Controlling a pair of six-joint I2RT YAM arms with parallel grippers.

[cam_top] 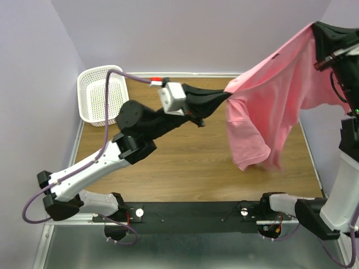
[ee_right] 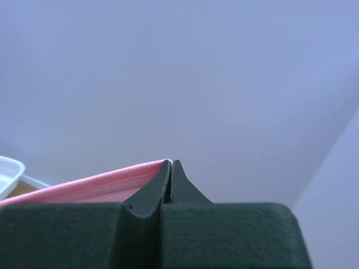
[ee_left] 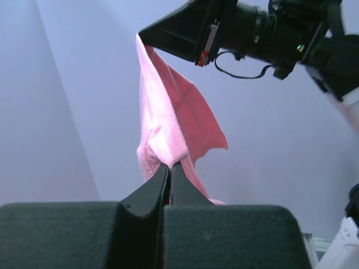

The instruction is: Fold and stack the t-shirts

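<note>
A salmon-pink t-shirt hangs in the air over the right half of the wooden table, stretched between both grippers. My left gripper is shut on one edge of it at mid-height; the left wrist view shows pink fabric pinched at the fingertips. My right gripper is raised high at the top right and is shut on another edge; its wrist view shows a pink hem running left from the closed tips. The shirt's lower end dangles near the table.
A white perforated basket stands at the table's back left corner; it also shows in the right wrist view. Lilac walls close in the back and sides. The wooden table has a metal rim in front.
</note>
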